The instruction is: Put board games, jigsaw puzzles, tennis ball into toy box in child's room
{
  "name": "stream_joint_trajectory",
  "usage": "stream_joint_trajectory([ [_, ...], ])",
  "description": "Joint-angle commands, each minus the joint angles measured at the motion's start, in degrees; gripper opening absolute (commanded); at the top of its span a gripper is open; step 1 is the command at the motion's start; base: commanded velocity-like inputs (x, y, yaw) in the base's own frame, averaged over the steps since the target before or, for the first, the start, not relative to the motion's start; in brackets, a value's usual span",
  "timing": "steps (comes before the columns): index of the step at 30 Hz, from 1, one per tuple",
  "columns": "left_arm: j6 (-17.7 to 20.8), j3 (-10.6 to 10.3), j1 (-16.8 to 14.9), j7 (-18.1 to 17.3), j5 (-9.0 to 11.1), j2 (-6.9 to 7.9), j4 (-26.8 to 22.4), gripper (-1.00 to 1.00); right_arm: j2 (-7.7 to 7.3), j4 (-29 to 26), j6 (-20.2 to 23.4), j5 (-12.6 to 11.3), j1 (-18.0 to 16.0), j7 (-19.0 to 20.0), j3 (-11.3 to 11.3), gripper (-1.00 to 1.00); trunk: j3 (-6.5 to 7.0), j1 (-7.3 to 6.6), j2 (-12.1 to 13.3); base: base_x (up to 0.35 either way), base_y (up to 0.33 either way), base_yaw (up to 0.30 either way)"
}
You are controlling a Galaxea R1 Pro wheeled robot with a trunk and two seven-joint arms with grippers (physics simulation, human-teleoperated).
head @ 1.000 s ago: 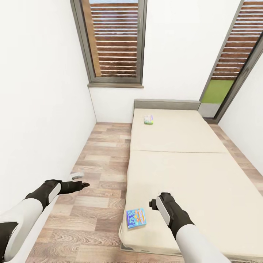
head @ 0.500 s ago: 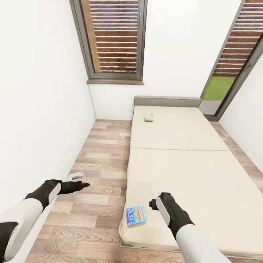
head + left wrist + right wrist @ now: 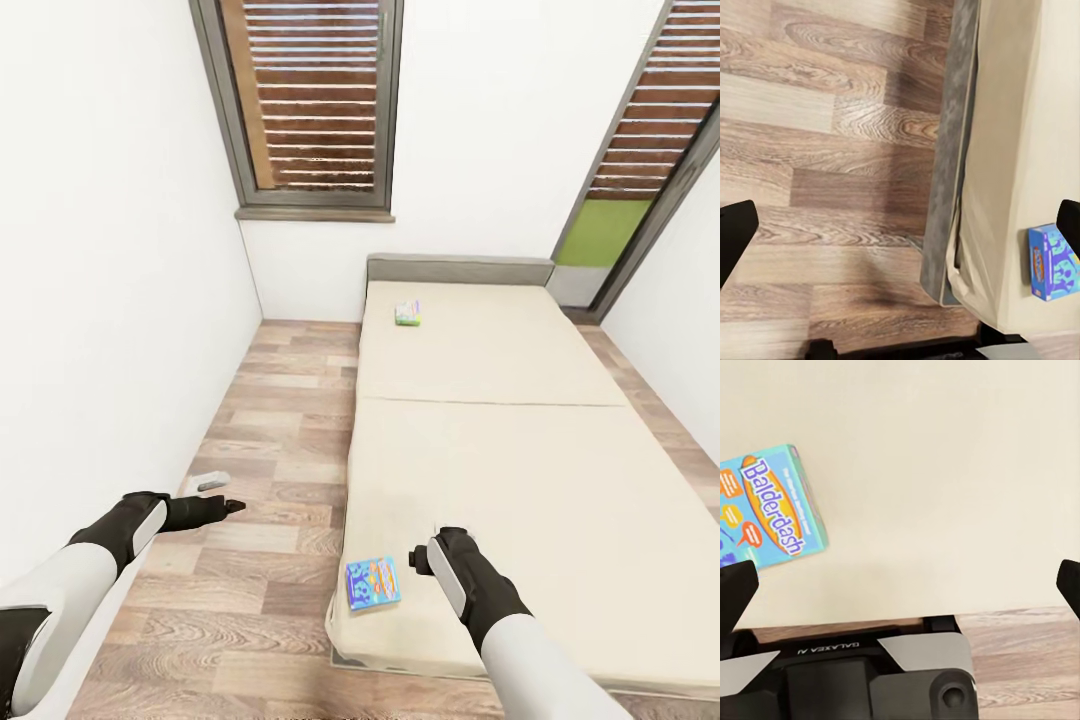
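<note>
Lying just left of right gripper (image 3: 420,557) — blue board game (image 3: 373,583)

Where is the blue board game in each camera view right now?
Head view: blue board game lies flat at the near left corner of the bed, beside the right gripper.
Left wrist view: at the right edge.
Right wrist view: at the left, cover reading Balderdash.
Shared landmark: the beige mattress edge.

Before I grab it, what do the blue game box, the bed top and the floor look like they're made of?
The blue board game looks like thin printed cardboard: flat, sharp-edged, with a bright cover reading Balderdash. The bed top seems matte beige fabric over padding, judging by its soft rounded edge and seam. The floor looks like wood planks or laminate with visible grain.
</note>
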Motion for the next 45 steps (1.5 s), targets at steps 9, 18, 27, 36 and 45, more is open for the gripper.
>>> stream_joint_trajectory([
  [9,0.34,-0.21,-0.02,0.02,0.56,0.04,-0.07,1.00,0.00,-0.08,0.24,-0.63,-0.04,-0.36,0.14,1.00,-0.95,0.03,-0.11,0.000,0.000,0.000],
  [18,-0.06,-0.23,-0.03,-0.15,0.56,0.04,-0.07,1.00,0.00,-0.07,0.18,-0.67,-0.04,-0.37,0.09,1.00,-1.81,0.03,-0.11,0.000,0.000,0.000],
  [27,-0.09,-0.22,-0.03,-0.10,0.59,0.04,-0.07,1.00,0.00,-0.07,0.17,-0.67,-0.04,-0.38,0.05,1.00,-2.66,0.03,-0.11,0.000,0.000,0.000],
  [36,-0.07,-0.27,0.02,-0.15,0.70,-0.26,-0.01,1.00,0.00,-0.01,0.11,-0.92,-0.04,-0.35,-0.17,1.00,-3.51,0.03,-0.11,0.000,0.000,0.000],
  [45,-0.06,-0.30,0.01,-0.15,0.60,-1.33,0.01,1.00,0.00,-0.06,0.08,-0.72,-0.04,-0.39,0.09,1.00,-4.37,0.03,-0.11,0.000,0.000,0.000],
])
